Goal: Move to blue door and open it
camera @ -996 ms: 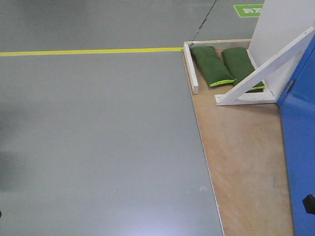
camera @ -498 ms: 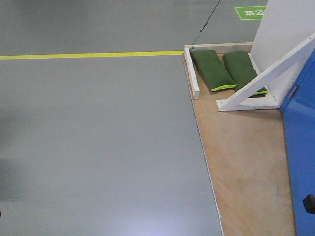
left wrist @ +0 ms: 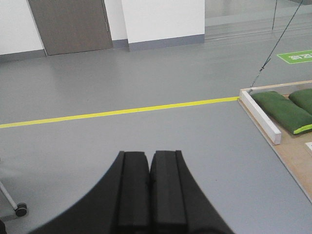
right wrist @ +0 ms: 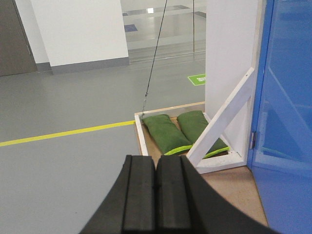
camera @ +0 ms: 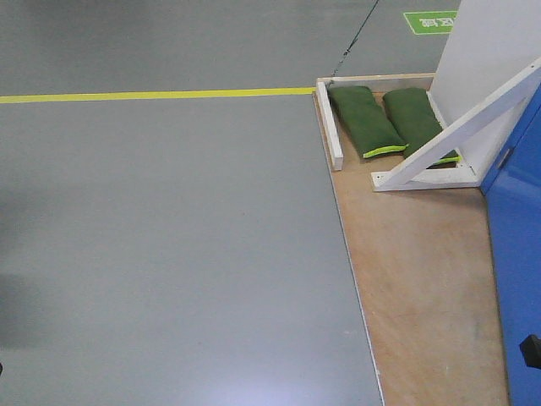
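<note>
1. Nearest the cameras, the left gripper [left wrist: 149, 158] fills the bottom center of its wrist view. Its 2 black fingers are pressed together and hold nothing.
2. The right gripper [right wrist: 156, 163] sits bottom center in its own view, also pinched closed and empty.
3. Grey floor [camera: 169, 254] covers the left and center of the front view.
4. A wooden platform [camera: 423, 279] runs up the right side of that view.
5. The blue door [camera: 517, 279] stands on the platform at the far right edge of the front view. In the right wrist view it fills the right side, with a hinge [right wrist: 252, 140] on its left edge.
6. The door looks like a stiff, glossy slab, probably weighty, and it should swing rather than lift. Its face is too slick to grip, so a lever handle is the likely hold. No handle is in view.
7. Beyond the door, a white diagonal brace [camera: 456, 135] props a white panel [camera: 490, 51].
8. 2 green sandbags [camera: 365, 118] lie behind the brace.
9. Farthest back, a yellow floor line [camera: 152, 91] crosses the upper left.
</note>
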